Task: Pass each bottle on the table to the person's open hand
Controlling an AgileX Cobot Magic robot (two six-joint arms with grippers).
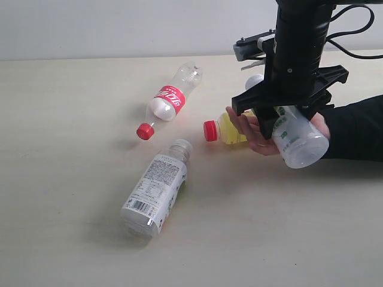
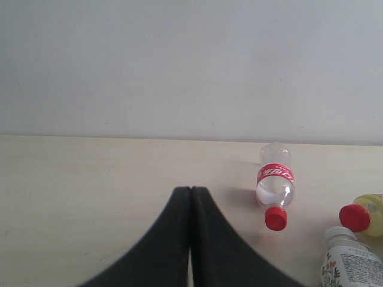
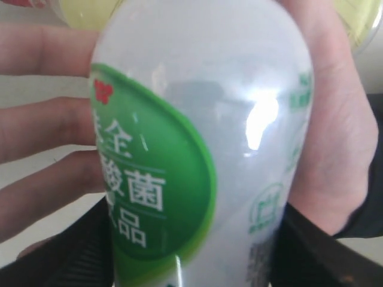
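My right gripper (image 1: pixel 289 118) is shut on the clear white bottle with the green leaf mark (image 1: pixel 301 143), holding it tilted over the person's open hand (image 1: pixel 251 127). In the right wrist view this bottle (image 3: pixel 203 143) fills the frame between the black fingers (image 3: pixel 69 254), with the palm (image 3: pixel 338 113) right behind it. The yellow bottle with red cap (image 1: pixel 224 130) lies against the person's fingertips. The red-labelled bottle (image 1: pixel 171 97) and the other white-labelled bottle (image 1: pixel 157 186) lie on the table (image 1: pixel 60 179). My left gripper (image 2: pixel 191 191) is shut and empty, out of the exterior view.
The person's black sleeve (image 1: pixel 359 128) comes in from the right edge. A pale wall (image 1: pixel 119 27) runs behind the table's far edge. The left wrist view shows the red-labelled bottle (image 2: pixel 275 182), the yellow bottle (image 2: pixel 364 215) and the white-labelled bottle (image 2: pixel 350 263) to one side.
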